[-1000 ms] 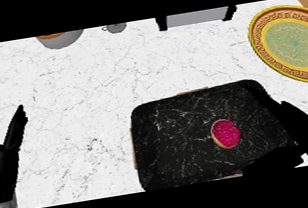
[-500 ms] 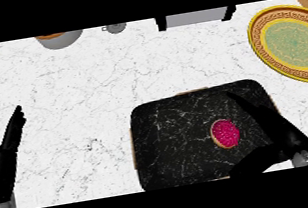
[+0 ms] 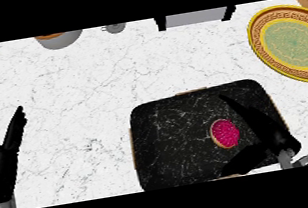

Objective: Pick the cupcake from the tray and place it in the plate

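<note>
Cupcake [image 3: 225,132] | on black tray [image 3: 177,132], not gripped | right hand [image 3: 262,129] open just beside it | close thumb and fingers around sides, lift straight, carry to plate [image 3: 267,47] | left hand [image 3: 4,155] open, resting

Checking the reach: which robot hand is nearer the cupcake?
Right. The right robot hand is over the tray, just beside the cupcake; the left robot hand rests far off at the counter's left edge.

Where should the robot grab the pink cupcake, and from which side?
Probably round its sides, from above and the right. The cupcake stands alone on the dark tray, so nothing blocks its sides. The open right hand is already just beside it, fingers on its right and thumb below.
</note>
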### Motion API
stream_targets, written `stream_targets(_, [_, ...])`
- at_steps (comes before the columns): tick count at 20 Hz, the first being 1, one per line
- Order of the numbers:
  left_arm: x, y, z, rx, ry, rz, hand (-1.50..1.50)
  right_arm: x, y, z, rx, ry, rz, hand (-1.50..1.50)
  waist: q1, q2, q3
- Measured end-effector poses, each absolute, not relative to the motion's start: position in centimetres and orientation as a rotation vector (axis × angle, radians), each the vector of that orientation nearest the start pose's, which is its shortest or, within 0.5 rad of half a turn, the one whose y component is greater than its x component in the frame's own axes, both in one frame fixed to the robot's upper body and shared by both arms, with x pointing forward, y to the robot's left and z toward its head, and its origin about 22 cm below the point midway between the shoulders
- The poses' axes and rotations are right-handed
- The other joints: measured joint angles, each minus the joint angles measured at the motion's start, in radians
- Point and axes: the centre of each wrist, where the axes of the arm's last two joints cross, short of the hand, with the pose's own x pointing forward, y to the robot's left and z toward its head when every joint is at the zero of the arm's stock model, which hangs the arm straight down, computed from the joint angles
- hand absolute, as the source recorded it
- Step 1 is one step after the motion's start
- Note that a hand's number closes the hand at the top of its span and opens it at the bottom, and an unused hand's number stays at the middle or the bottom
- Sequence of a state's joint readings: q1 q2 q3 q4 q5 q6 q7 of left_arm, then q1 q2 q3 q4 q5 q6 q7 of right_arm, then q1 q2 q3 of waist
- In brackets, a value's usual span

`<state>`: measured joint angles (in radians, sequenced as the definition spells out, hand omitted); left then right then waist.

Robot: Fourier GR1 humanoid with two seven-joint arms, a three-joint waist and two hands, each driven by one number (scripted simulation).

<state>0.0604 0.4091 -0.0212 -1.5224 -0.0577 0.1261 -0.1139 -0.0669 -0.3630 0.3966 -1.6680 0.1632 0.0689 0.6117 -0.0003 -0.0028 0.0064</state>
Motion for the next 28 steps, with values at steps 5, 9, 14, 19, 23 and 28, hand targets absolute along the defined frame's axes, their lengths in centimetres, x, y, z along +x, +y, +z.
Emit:
stream_targets(5, [22.6,32.9,0.7,0.456,-1.577,-0.303,0.0,24.2,-20.7,2.5,-0.232,-1.083,0.683,1.5,-0.002,-0.004,-0.001])
stream_targets(9, [22.7,33.1,1.3,0.46,-1.553,-0.295,0.0,24.2,-21.1,2.1,-0.241,-1.11,0.679,1.5,-0.001,-0.002,-0.003])
stream_targets(14, [22.5,33.3,1.0,0.463,-1.575,-0.301,0.0,25.1,-22.8,2.2,-0.288,-1.13,0.685,1.5,0.0,-0.001,0.001])
stream_targets(19, [22.7,32.8,1.3,0.454,-1.587,-0.304,0.0,27.2,-33.5,5.7,-0.538,-1.1,0.828,1.5,0.012,0.018,0.005])
stream_targets(23, [22.9,32.6,1.5,0.447,-1.598,-0.305,0.0,27.8,-39.7,9.7,-0.726,-1.097,0.893,1.5,0.021,0.032,0.01])
stream_targets(28, [23.1,32.3,1.5,0.436,-1.602,-0.308,0.0,27.8,-45.8,14.9,-0.897,-1.199,0.882,1.5,0.033,0.039,0.015])
